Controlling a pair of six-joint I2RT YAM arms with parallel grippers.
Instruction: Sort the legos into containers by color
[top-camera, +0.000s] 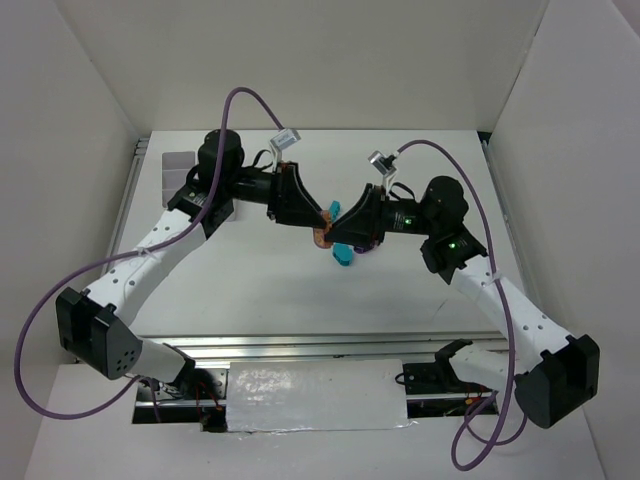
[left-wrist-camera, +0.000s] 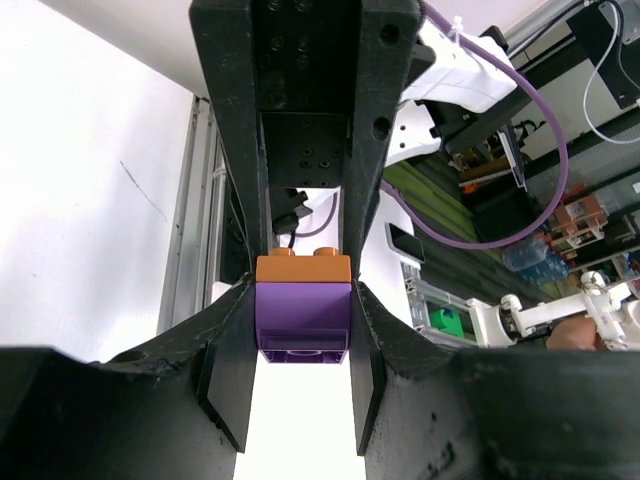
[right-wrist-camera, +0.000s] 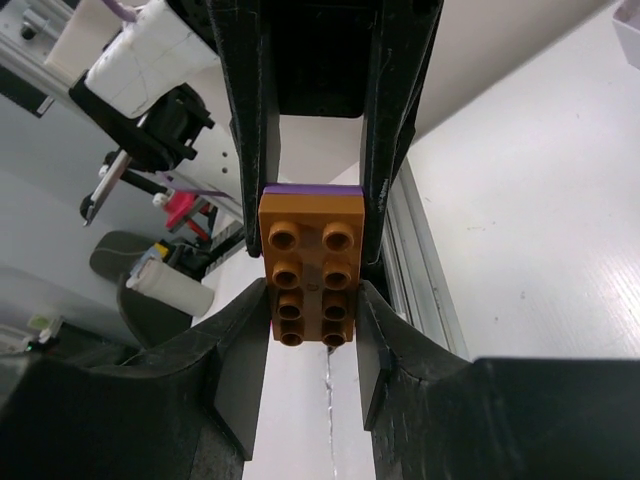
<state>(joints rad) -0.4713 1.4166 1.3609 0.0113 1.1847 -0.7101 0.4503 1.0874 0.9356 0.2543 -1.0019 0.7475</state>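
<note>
Between right fingers: orange lego lengthwise, studs facing wrist camera.

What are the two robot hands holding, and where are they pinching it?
The left gripper pinches a purple plastic brick by its two sides; the right gripper pinches the orange studded brick stacked against it, also by its sides.
</note>
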